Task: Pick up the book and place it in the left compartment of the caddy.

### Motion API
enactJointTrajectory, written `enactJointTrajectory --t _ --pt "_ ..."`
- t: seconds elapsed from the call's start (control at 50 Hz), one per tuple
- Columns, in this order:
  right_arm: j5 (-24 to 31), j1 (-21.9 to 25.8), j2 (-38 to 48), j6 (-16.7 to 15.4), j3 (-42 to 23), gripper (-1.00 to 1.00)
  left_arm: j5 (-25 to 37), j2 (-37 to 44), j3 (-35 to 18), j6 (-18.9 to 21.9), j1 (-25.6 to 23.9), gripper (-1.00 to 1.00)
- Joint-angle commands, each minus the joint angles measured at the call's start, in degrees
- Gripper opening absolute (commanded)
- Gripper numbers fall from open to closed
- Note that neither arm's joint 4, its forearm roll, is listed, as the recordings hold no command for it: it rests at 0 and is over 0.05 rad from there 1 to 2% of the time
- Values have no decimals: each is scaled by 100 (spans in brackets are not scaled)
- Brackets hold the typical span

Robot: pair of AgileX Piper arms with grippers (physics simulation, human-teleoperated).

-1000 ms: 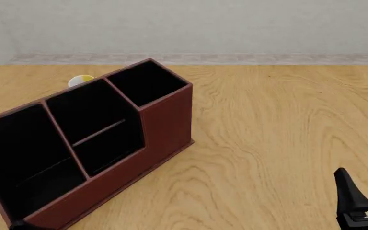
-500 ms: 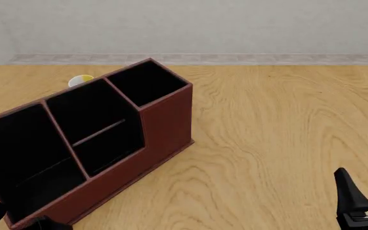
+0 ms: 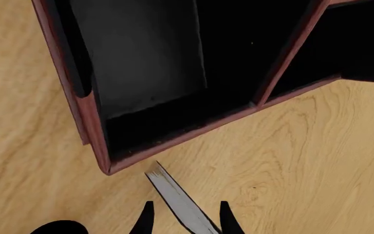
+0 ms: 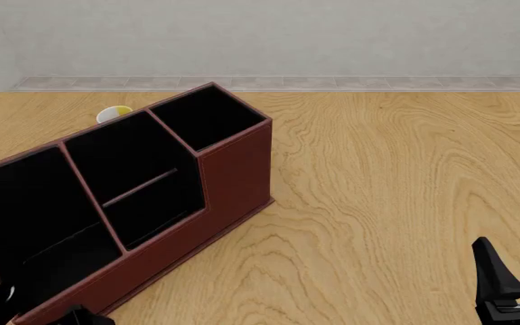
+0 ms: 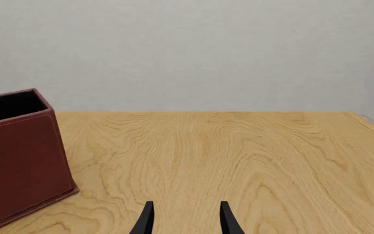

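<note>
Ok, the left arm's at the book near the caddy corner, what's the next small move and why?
Probably bring the open left gripper down around the book, not yet held, and close on it. Its white edge is outside the caddy, just short of the near corner.

Caddy (image 4: 233,169): dark red-brown outer walls and rim, black interior; thin red-brown dividers. Left compartment (image 3: 141,63): inner wall renders dark grey to black, with a red-brown rim. Book (image 3: 177,202): only a pale grey-white edge is visible. Left gripper (image 3: 185,222) and right gripper (image 5: 185,219): black fingers. Table (image 4: 405,176): light honey-tan wood with darker curved grain lines. Back wall (image 4: 287,34): plain pale grey. Small round object (image 4: 113,114) behind the caddy: white and yellow.
</note>
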Motion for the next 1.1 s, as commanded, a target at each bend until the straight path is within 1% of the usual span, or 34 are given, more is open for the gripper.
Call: enactJointTrajectory --t 0.02,0.08,0.1,0.14,0.18,0.3,0.32,0.38,0.4,0.52,0.54,0.56,0.58,0.6,0.7,0.9,0.92,0.94,0.98,1.02,1.08,1.1 --pt "32 0 -40 0 8 100 -296 175 183 -92 -83 100" --pt "31 1 -40 1 8 100 -392 217 255 -138 -115 100" --pt "31 1 -38 0 8 100 -221 191 124 -174 -147 100" --pt "31 2 -39 0 8 100 -438 231 316 -190 -157 100" --pt "31 1 -39 1 8 100 -475 236 369 -212 -152 100" --pt "31 1 -40 0 8 100 -635 340 437 -180 -111 100" --pt "32 1 -40 0 8 100 -484 307 327 -205 -129 100" --pt "32 1 -40 1 8 100 -731 371 540 -265 -172 100" --pt "32 2 -41 -1 8 100 -755 399 530 -223 -152 100" --pt "31 1 -40 0 8 100 -853 457 590 -274 -197 100" --pt "31 1 -40 1 8 100 -716 403 521 -320 -222 100" --pt "31 1 -40 1 8 100 -710 399 519 -320 -222 100" --pt "32 0 -42 1 8 100 -818 437 590 -301 -212 100" --pt "32 1 -41 1 8 100 -853 422 645 -349 -236 -100" --pt "32 0 -41 0 8 100 -729 279 669 -457 -284 -100" --pt "31 1 -40 1 8 100 -487 121 588 -360 -169 -100" --pt "31 1 -40 1 8 100 -209 30 408 -351 -172 -100" --pt "31 1 -40 0 8 100 -297 38 479 -317 -157 -100" --pt "32 2 -41 0 8 100 -255 1 470 -282 -126 -100" --pt "32 0 -42 1 8 100 47 -82 249 -250 -118 -100" --pt "32 2 -42 1 8 100 88 -169 265 -145 -52 -100" --pt "32 1 -42 3 8 100 216 -244 201 -117 -50 -100"
